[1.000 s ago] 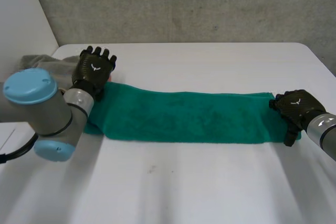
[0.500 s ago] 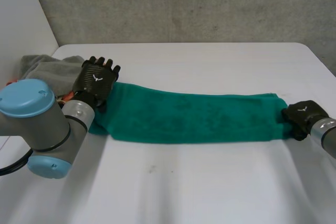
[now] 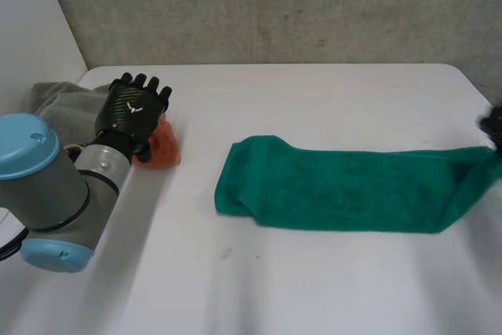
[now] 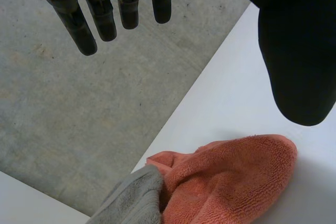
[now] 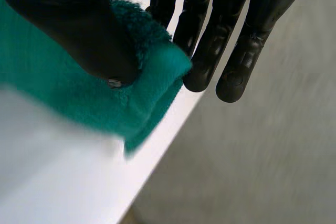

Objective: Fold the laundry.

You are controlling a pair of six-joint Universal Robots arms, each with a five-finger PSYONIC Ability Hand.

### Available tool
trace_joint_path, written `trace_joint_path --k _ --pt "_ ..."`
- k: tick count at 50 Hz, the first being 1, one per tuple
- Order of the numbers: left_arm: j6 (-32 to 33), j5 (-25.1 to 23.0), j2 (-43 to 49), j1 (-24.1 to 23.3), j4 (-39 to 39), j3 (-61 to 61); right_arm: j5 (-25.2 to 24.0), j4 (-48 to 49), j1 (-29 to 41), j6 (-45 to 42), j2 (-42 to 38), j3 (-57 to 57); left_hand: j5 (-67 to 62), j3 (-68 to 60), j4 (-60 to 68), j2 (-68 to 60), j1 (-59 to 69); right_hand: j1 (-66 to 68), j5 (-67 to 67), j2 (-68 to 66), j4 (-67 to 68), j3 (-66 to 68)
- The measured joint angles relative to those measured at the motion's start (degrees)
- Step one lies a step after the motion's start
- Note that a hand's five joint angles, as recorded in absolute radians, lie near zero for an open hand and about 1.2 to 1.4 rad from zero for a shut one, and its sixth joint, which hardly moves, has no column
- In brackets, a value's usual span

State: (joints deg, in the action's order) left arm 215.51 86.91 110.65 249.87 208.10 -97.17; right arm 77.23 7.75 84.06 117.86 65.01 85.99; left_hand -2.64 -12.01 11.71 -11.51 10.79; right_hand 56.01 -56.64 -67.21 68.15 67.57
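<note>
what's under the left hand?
An orange cloth on the white table, a grey cloth against it. The left hand is open above them. Anything beneath the cloths is covered.

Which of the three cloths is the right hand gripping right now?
The green towel, pinched at its end by the right hand. The orange cloth and grey cloth lie beside the left hand.

Left robot hand (image 3: 132,107) holds fingers (image 4: 105,19) straight; right robot hand (image 5: 68,19) pinches green towel (image 5: 63,95), thumb against fingers.
</note>
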Motion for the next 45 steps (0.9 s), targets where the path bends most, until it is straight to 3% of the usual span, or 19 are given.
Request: trace_joint_path --k 9,10,14,19,22,23,28,33,34,39,45 --pt "0.0 0.0 -1.3 -0.1 -0.9 -0.4 -5.2 2.3 23.6 3.2 -0.8 -6.2 0.0 0.0 0.0 0.0 0.0 0.0 0.0 0.0 0.0 0.0" --pt "0.0 0.0 -1.3 -0.1 -0.9 -0.4 -5.2 2.3 23.6 3.2 -0.8 -6.2 0.0 0.0 0.0 0.0 0.0 0.0 0.0 0.0 0.0 0.0" --pt "0.0 0.1 -2.0 -0.1 -1.3 -0.7 -8.4 2.3 35.4 3.3 -6.2 -10.8 0.0 0.0 0.0 0.0 0.0 -0.1 0.0 0.0 0.0 0.0" --pt "0.0 0.1 -2.1 -0.4 -1.6 -1.0 -9.3 1.5 43.1 3.2 -13.6 -15.2 0.0 0.0 0.0 0.0 0.0 0.0 0.0 0.0 0.0 0.0" --pt "0.0 0.1 -2.1 -0.8 -1.6 -1.1 -9.1 0.5 45.5 3.4 -17.0 -17.0 0.0 0.0 0.0 0.0 0.0 -14.4 15.4 16.4 -16.5 -16.4" --pt "0.0 0.1 -2.1 -1.1 -1.6 -1.0 -8.9 0.0 46.2 3.7 -17.9 -17.5 0.0 0.0 0.0 0.0 0.0 -32.8 34.3 35.8 -35.5 -35.5" --pt "0.0 0.1 -2.0 -2.8 -1.6 -0.2 -7.4 -1.6 47.0 7.3 -18.5 -18.3 0.0 0.0 0.0 0.0 0.0 -44.6 53.3 54.6 -54.9 -55.2" --pt "-0.9 0.2 -1.5 -5.6 -1.4 2.3 -5.2 -2.3 44.3 17.8 -14.8 -17.5 0.0 0.0 0.0 0.0 0.0 -44.6 53.3 54.7 -54.9 -55.3" --pt "-1.9 0.2 -1.0 -7.2 -1.4 3.9 -3.8 -2.7 41.9 25.5 -11.6 -16.3 0.0 0.0 0.0 0.0 0.0 -44.6 53.3 54.7 -54.9 -55.3" --pt "-6.8 0.0 2.2 -11.7 -1.6 9.3 -1.6 -4.3 34.7 42.2 -3.5 -9.7 0.0 0.0 0.0 0.0 0.0 -44.6 53.3 54.7 -54.9 -55.3" --pt "-11.6 0.0 9.4 -16.1 -2.7 16.3 -0.9 -5.6 26.1 44.1 0.9 2.9 0.0 0.0 0.0 0.0 0.0 -44.6 53.3 54.7 -54.9 -55.3"
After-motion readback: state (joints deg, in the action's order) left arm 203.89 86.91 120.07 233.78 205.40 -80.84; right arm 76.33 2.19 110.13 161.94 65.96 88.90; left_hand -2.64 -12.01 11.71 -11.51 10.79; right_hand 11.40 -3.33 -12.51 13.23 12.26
